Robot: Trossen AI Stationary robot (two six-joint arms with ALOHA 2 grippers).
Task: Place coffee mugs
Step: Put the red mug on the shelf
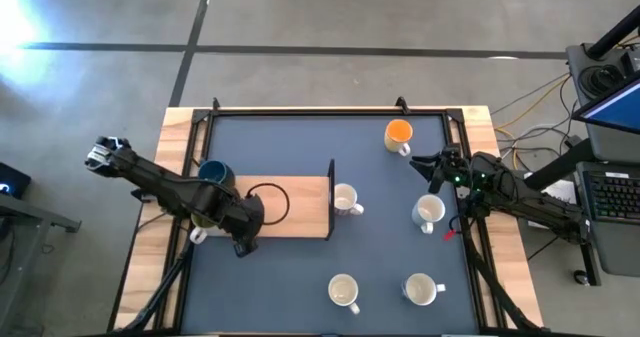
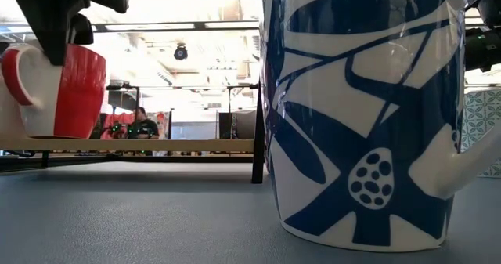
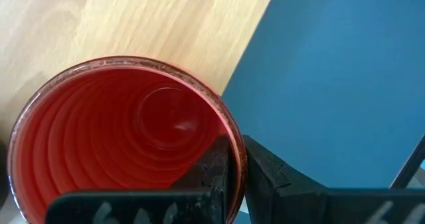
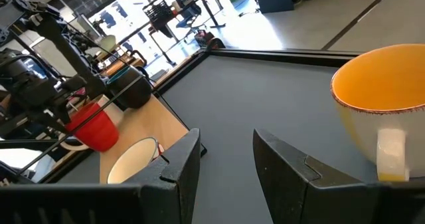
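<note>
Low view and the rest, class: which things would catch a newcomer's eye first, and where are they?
A tall white ceramic mug with bold dark blue leaf patterns fills the low view, close to the camera on the dark mat. The left gripper is shut on the rim of a red ceramic mug at the pale wooden board's edge. An orange-lined mug stands near the mat's far right corner, ahead of the open right gripper.

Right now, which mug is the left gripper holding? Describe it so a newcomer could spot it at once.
Start at the wooden board on the table's left half. At its near-left corner the left gripper is shut on the rim of the red mug, one finger inside and one outside. It is the only mug red inside; the dark blue mug stands beside it, the others lie off the board.
</note>
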